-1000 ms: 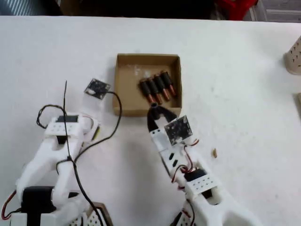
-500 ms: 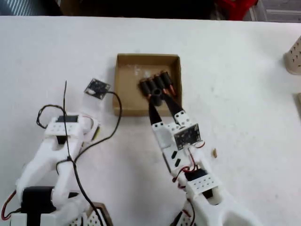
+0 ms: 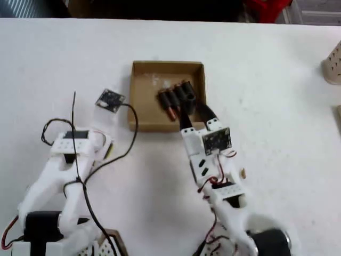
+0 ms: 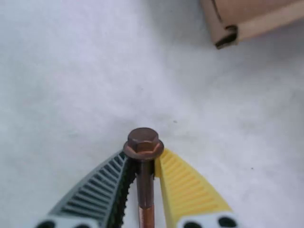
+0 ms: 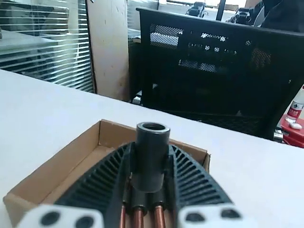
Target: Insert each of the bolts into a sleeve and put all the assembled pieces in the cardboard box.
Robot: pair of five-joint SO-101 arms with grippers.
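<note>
The cardboard box (image 3: 144,88) stands at mid-table with several assembled bolt-and-sleeve pieces (image 3: 171,101) lying in its right half. My right gripper (image 3: 190,110) hangs over the box's near right part, shut on a black sleeve (image 3: 187,103). In the right wrist view that sleeve (image 5: 153,135) stands upright in the gripper (image 5: 152,151), above the box (image 5: 71,164) and copper bolt shafts (image 5: 138,219). My left gripper (image 4: 144,160) is shut on a copper hex-head bolt (image 4: 143,142) just above the bare table, near a corner of the box (image 4: 247,21). The left arm (image 3: 74,146) sits left of the box.
A small tan bit (image 3: 242,173) lies on the table right of the right arm. A pale perforated object (image 3: 333,64) stands at the far right edge. A black cable (image 3: 130,136) loops between the left arm and the box. A dark chair (image 5: 213,71) stands behind the table.
My right gripper has moved from the box's front edge forward and to the right over the box, carrying the sleeve. The left arm has stayed still.
</note>
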